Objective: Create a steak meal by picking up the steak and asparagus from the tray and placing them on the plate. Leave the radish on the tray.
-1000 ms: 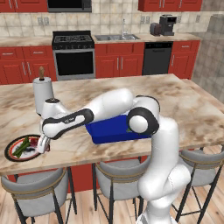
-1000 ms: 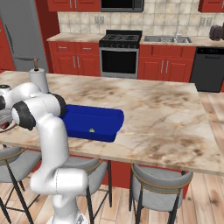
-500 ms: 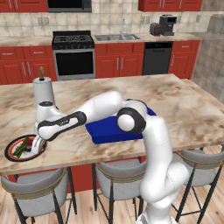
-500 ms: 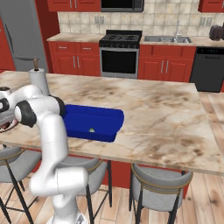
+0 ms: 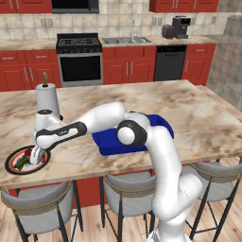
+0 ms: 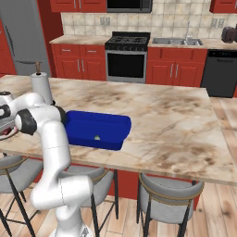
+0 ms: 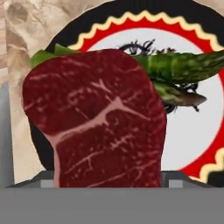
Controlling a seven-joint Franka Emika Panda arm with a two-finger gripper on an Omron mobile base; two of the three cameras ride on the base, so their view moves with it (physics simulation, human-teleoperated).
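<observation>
My end effector (image 5: 36, 159) grips the steak (image 7: 96, 120) just above the plate (image 7: 192, 144), the asparagus (image 7: 183, 70) lying beyond it. Releasing off-centre could tip the steak over the rim onto the tabletop (image 5: 156, 101).

Both base views look forward and down from behind the arm, left and right, sharing the marbled beige island counter (image 5: 198, 118) (image 6: 176, 120) and deep bright blue plastic tray (image 5: 160, 125) (image 6: 97, 127). The hand view sits very close above the round red-and-black-rimmed white plate (image 7: 192, 144).
</observation>
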